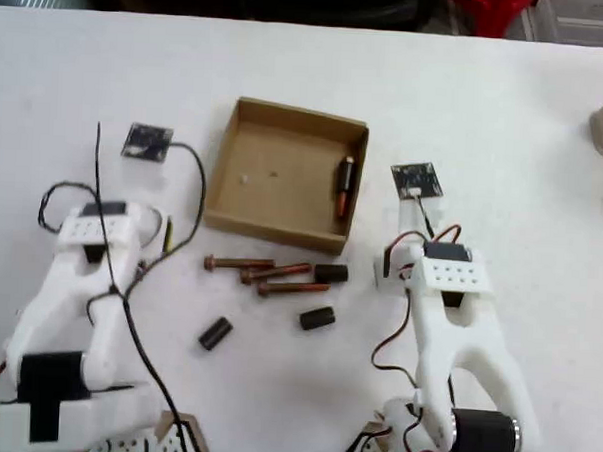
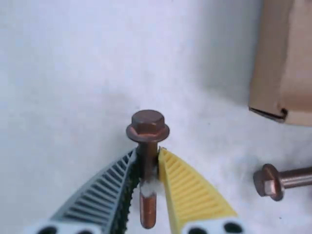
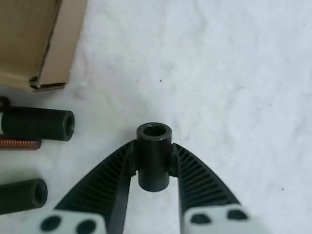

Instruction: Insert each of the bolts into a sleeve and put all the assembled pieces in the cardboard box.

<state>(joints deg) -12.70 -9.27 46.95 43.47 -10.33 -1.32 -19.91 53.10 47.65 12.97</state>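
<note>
- I see left gripper (image 2: 148, 155) clamped on a bolt (image 2: 147, 127), shank under the head, near the cardboard box (image 2: 287, 58)
- right gripper (image 3: 153, 146) pinches a sleeve (image 3: 154, 168) mid-body
- both look stiff, smooth, slip-prone; I'd hold them mid-length

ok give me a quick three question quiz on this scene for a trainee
1. True or false: the left gripper is shut on a copper-coloured hex-head metal bolt.
2. What does the right gripper hold? A) a black cylindrical sleeve B) a washer C) nothing
3. Fill in: the number of bolt-and-sleeve assemblies lying in the brown cardboard box is ___.
Key: 1 true; 2 A; 3 one.
</note>
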